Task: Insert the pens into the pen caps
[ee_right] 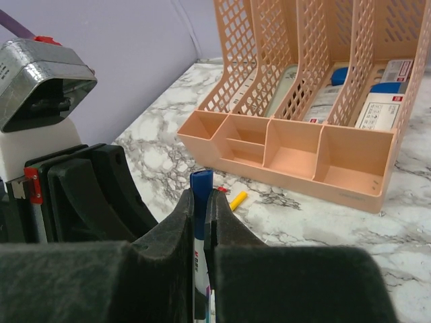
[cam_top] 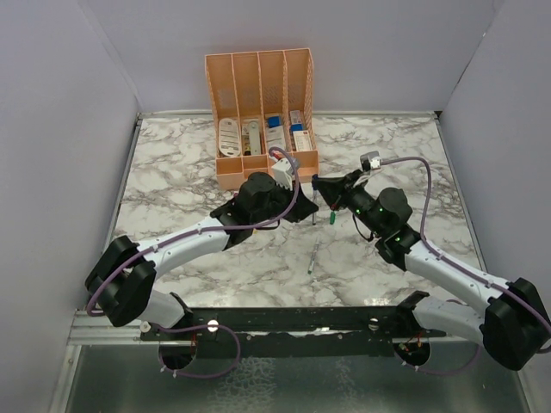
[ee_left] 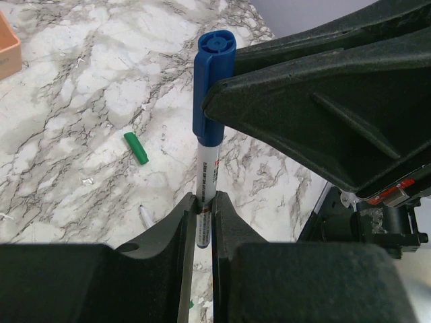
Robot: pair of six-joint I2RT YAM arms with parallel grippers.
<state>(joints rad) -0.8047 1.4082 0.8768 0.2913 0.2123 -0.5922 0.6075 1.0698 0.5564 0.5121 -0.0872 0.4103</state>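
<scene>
**Step in hand:** capping the blue pen, held above the desk (ee_left: 81,101) betw. both arms, in front of the peach organiser (ee_right: 289,148).

1. Left tool (ee_left: 203,202): narrow, clamped on the white barrel of the blue pen (ee_left: 205,168).
2. Right tool (ee_right: 202,202): closed tight on the blue cap (ee_left: 210,81), which sits on the pen's upper end, in line w/ the barrel.
3. Cap looks on. Whether it is fully seated can't be told from here.

**Next move, as judged:** press cap and barrel together along the pen axis w/ no side load. Then release one tool and set the pen down on the desk.

**Left to do, approx.:** green cap (ee_left: 136,148) lies on the desk near a loose pen (cam_top: 312,257). Yellow cap (ee_right: 238,200) lies just before the organiser.
</scene>
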